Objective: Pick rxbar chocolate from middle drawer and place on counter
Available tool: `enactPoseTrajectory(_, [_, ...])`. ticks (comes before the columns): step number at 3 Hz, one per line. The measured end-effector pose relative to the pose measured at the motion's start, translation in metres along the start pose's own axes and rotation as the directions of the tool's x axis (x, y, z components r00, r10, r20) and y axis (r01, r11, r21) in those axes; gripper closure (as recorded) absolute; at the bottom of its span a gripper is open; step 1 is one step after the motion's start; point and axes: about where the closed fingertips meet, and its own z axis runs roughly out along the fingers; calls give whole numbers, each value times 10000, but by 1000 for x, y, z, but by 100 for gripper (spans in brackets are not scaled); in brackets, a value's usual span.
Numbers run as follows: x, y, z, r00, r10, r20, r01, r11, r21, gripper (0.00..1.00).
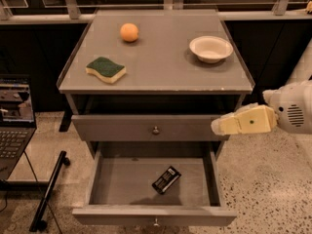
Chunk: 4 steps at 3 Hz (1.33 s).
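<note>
The rxbar chocolate, a small flat black bar with white markings, lies inside the open middle drawer, right of its middle. My gripper comes in from the right at the height of the shut upper drawer front, above the open drawer's right side and up and to the right of the bar. It holds nothing that I can see. The counter is the grey cabinet top above.
On the counter are a green-and-yellow sponge, an orange and a white bowl. The shut upper drawer front has a knob. A laptop stands at the left, with a black pole on the floor.
</note>
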Motion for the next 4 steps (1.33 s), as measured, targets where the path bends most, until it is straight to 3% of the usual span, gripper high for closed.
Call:
enactPoseTrajectory(1, [26, 7, 44, 9970, 766, 77, -763, 9966, -321, 0])
enactPoseTrajectory(2, [64, 34, 99, 9951, 990, -42, -990, 9941, -433, 0])
enactPoseTrajectory(3, [92, 52, 145, 9971, 719, 248, -708, 9965, -440, 0])
enactPoseTrajectory(4, [107, 53, 178, 9988, 71, 477, -53, 9993, -377, 0])
